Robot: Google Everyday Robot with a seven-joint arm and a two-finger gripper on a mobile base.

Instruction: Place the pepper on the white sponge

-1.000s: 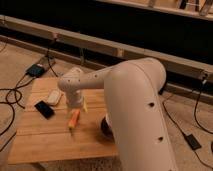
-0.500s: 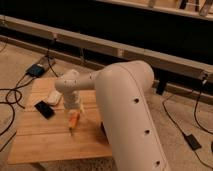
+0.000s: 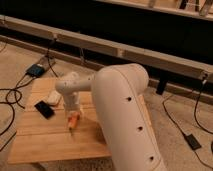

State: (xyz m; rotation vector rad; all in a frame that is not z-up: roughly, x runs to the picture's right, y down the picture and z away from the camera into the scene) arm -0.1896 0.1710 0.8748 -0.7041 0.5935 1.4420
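Just above the pepper [image 3: 73, 122] hangs the end effector [image 3: 75, 115].

Pale wooden slatted worktop [image 3: 50, 140]: matt, plank seams showing. Large white robot arm [image 3: 125, 115]: smooth plastic-looking shell, soft sheen. Pincer [image 3: 75, 113], low over worktop beside slim orange pepper [image 3: 73, 121]: same white casing. Pepper skin smooth. White rounded sponge pad [image 3: 53, 97]: matt. Flat black rectangular object [image 3: 44, 109]: dull.
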